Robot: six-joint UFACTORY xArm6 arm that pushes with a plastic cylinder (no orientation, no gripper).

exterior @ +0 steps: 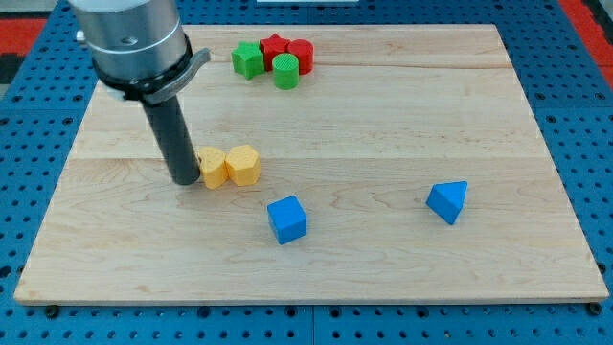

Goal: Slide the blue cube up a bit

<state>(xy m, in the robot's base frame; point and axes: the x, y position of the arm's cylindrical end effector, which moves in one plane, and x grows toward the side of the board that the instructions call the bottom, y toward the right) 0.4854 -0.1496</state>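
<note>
Left of the blue cube (286,219), my tip (185,179) touches a yellow block (212,168); no jaws fitted, state indeterminable.

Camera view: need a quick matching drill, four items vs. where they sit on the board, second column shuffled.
Column 1:
1. blue cube
2. blue triangular block
3. my tip
4. red and green cluster

Column 2:
A. near the view's top edge
B. just left of the two yellow blocks
C. toward the view's right
D. below and right of the yellow pair

Pairs: 1-D, 2-C, 3-B, 4-A
</note>
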